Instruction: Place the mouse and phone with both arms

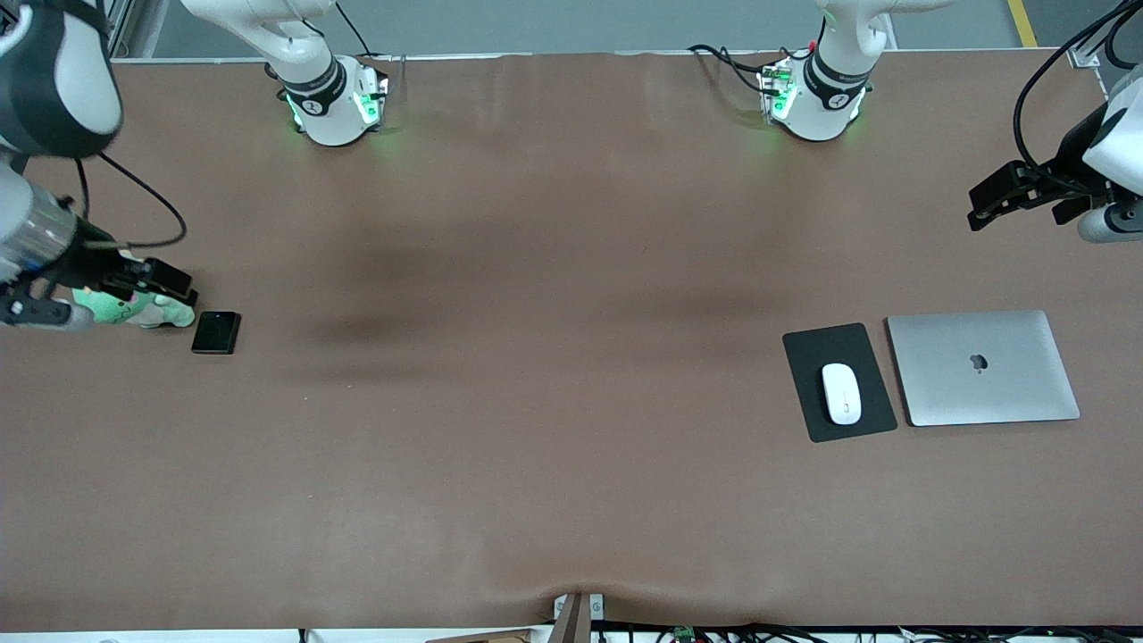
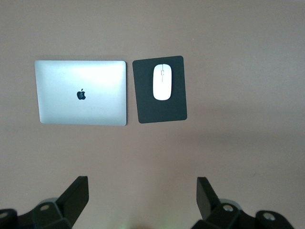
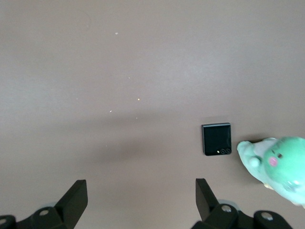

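Observation:
The black, nearly square phone (image 1: pixel 216 332) lies flat on the brown table at the right arm's end; in the right wrist view the phone (image 3: pixel 217 139) sits off to one side of the finger gap. My right gripper (image 1: pixel 174 288) (image 3: pixel 140 200) hangs open and empty above the table beside it. At the left arm's end the white mouse (image 1: pixel 841 394) (image 2: pixel 162 81) rests on a dark mat (image 1: pixel 862 344) (image 2: pixel 162 110). The left gripper (image 1: pixel 1018 204) (image 2: pixel 142 198) is also open and empty, raised over bare table, away from the mouse.
A green plush toy (image 1: pixel 134 309) (image 3: pixel 281 164) lies right beside the phone, toward the table's end. A closed silver laptop (image 1: pixel 982 368) (image 2: pixel 81 93) lies next to the mat. The two arm bases (image 1: pixel 332 103) (image 1: pixel 817 98) stand along the table's robot-side edge.

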